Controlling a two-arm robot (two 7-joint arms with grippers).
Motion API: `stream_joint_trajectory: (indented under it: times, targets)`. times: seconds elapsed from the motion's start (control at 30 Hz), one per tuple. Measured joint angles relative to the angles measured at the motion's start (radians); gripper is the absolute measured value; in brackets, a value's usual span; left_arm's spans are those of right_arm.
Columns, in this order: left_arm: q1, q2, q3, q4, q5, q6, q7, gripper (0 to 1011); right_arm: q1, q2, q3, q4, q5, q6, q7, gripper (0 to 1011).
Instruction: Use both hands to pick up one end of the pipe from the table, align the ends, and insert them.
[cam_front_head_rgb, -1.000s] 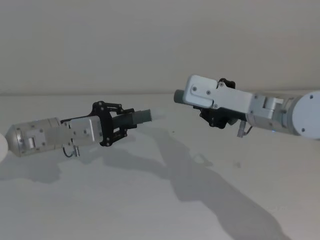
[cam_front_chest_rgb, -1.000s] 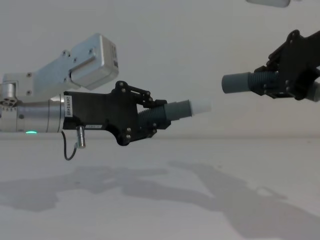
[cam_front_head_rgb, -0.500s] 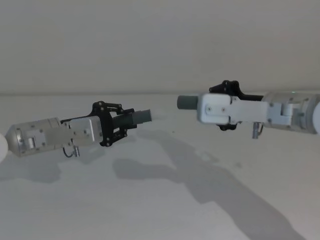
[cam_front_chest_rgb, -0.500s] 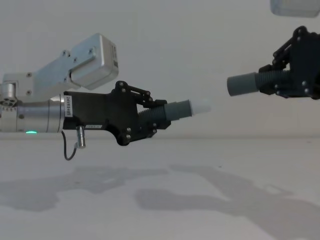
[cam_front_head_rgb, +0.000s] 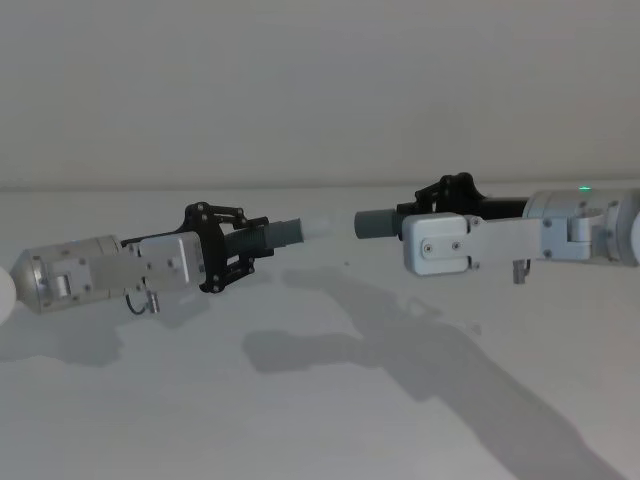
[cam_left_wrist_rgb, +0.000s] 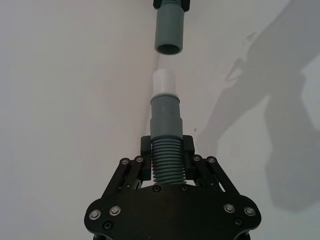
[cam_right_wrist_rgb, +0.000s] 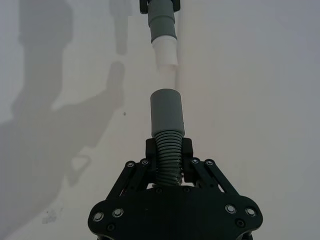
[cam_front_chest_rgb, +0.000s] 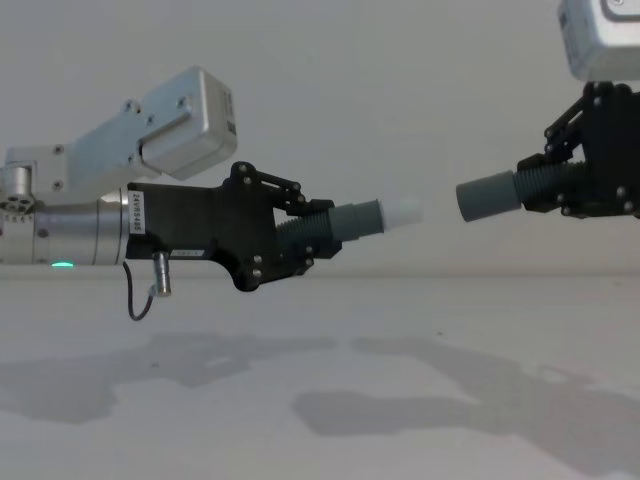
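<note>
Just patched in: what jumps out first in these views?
Two pipe pieces held in mid-air above the white table, ends facing across a small gap. The left gripper clamps the white-tipped piece; the right gripper clamps the socket piece, nearly in line.

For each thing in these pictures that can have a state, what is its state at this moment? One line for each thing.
Left claw: shut on the white-tipped pipe piece, held above the table.
Right claw: shut on the socket pipe piece, held above the table.
White-tipped pipe piece: lifted, white tip facing the socket, not inserted.
Socket pipe piece: lifted, open end facing the tip, a gap between them.
Table: bears only shadows.
</note>
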Motion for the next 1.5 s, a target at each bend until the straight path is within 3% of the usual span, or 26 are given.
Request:
stream_joint_trajectory:
  times: [0.73, 1.5]
  targets:
    - [0.000, 0.000, 0.000, 0.000, 0.000, 0.000, 0.000, 320, 0.045, -0.069, -0.020, 0.091, -0.025, -0.087, 0.025, 255]
    - [0.000, 0.001, 0.000, 0.000, 0.000, 0.000, 0.000, 320, 0.066, -0.100, -0.028, 0.128, -0.022, -0.120, 0.027, 253]
